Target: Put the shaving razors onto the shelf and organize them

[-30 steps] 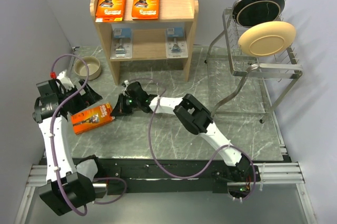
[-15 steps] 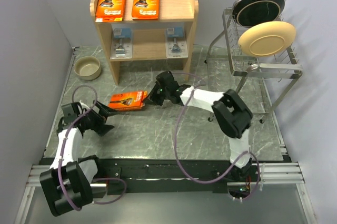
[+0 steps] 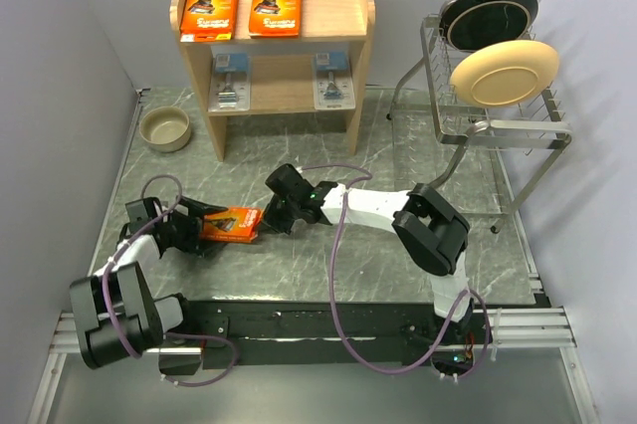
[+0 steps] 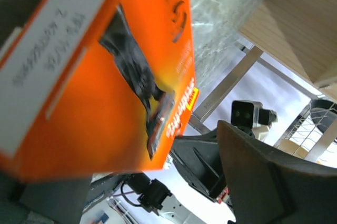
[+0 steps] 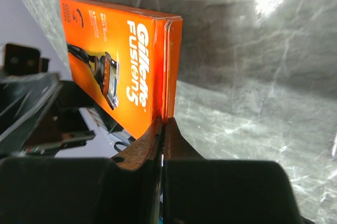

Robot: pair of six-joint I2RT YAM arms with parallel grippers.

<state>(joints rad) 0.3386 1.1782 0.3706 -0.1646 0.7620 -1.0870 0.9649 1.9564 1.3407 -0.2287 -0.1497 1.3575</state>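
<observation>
One orange razor pack (image 3: 231,224) is held low over the table, between my two grippers. My right gripper (image 3: 269,217) is shut on the pack's right edge; in the right wrist view its fingertips (image 5: 164,121) pinch the thin edge flap of the pack (image 5: 118,61). My left gripper (image 3: 197,226) is open at the pack's left end; the pack (image 4: 105,66) fills the left wrist view, with a wide gap to one finger (image 4: 263,182). The wooden shelf (image 3: 338,16) holds two orange packs (image 3: 209,6) (image 3: 276,4) on its top tray and two blister packs (image 3: 230,81) (image 3: 333,78) on the lower board.
A beige bowl (image 3: 164,128) sits left of the shelf. A wire dish rack (image 3: 493,115) at the right holds a black plate (image 3: 488,14) and a cream plate (image 3: 505,73). Grey walls close in on the left and right.
My right gripper has carried the orange pack up and right. My left gripper has shifted right to the pack's left end.
</observation>
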